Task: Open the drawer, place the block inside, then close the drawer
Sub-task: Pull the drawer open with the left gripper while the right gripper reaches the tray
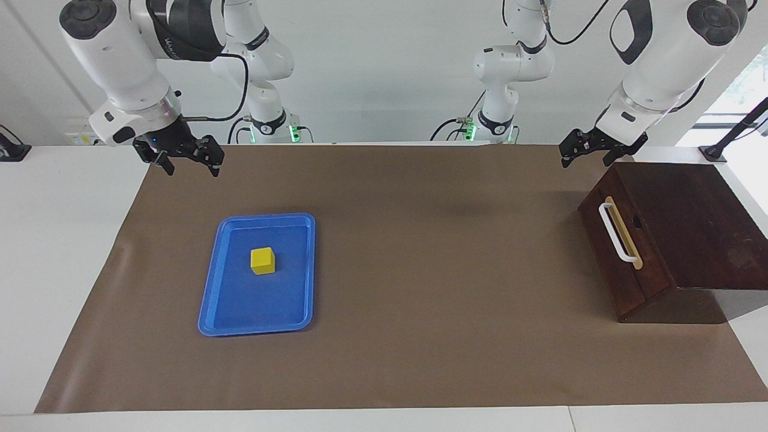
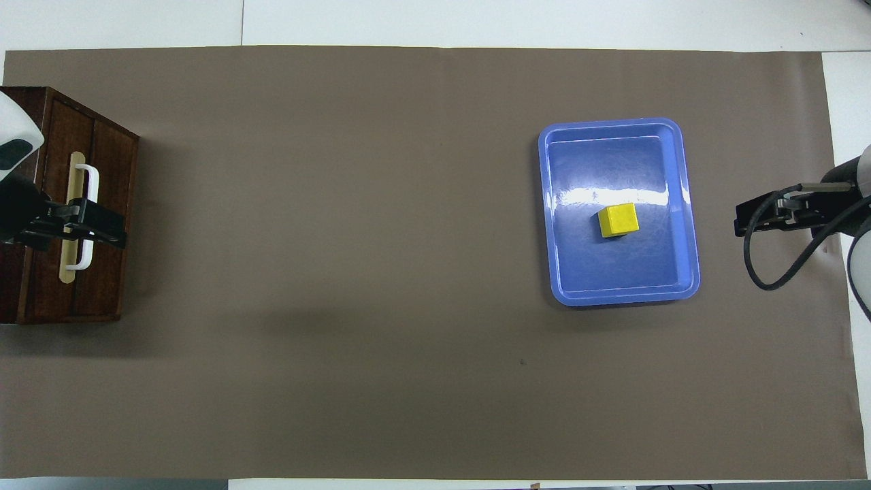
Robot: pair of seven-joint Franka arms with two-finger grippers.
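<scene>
The drawer [image 1: 624, 240] is shut, flush in its box [image 1: 696, 228], which sits at the left arm's end of the desk [image 1: 420, 270]. Its front faces along the desk toward the right arm's end, and it stands upright. The white handle [image 1: 618, 233] lies along the front, its long axis running from nearer the robots to farther from them, the same way as the long axis of the drawer front.

The block [image 1: 263, 261] sits in a blue tray [image 1: 210, 288] toward the right arm's end of the desk, well apart from the drawer. It rests flat on the tray floor, a bit nearer the robots than the tray's middle, and is turned slightly out of line with the tray's edges. The tray's long axis also runs from near to far.

The left gripper [image 1: 591, 153] hangs in the air near the drawer front, fingers released and grasping nothing. The right gripper [image 1: 186, 161] hangs over the brown mat at its end of the desk, about as far from the arm bases as the tray's middle, fingers likewise spread and empty.
</scene>
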